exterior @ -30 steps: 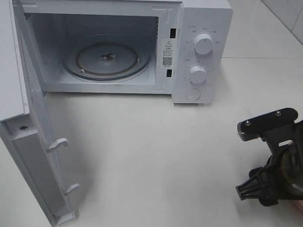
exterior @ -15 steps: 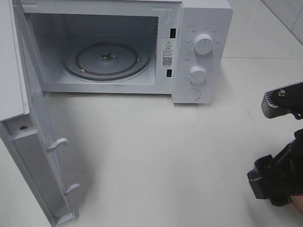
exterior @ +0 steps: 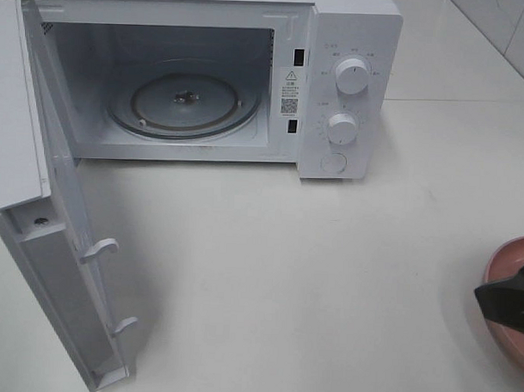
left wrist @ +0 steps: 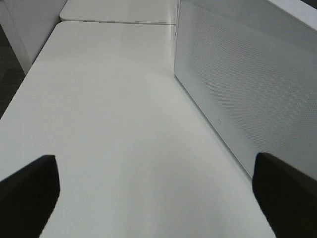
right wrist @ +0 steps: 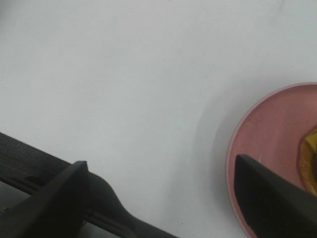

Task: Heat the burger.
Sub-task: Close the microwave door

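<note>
The microwave (exterior: pixel 197 82) stood with its door (exterior: pixel 46 214) swung wide. The pink plate (right wrist: pixel 270 148) sat well off to its right, with what looked like the burger (right wrist: pixel 309 158), barely visible. Both the right gripper (right wrist: pixel 163 198) and left gripper (left wrist: pixel 153 193) had fingers apart, holding nothing. A good grasp would take the plate rim level.

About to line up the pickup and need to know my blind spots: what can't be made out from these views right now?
- Burger: only a golden sliver at the right wrist view's edge; unseen in the high view.
- Pink plate: cut off by the high view's right edge, partly behind the right gripper.
- Left gripper: outside the high view.
- Microwave dial markings: too small to read.
</note>
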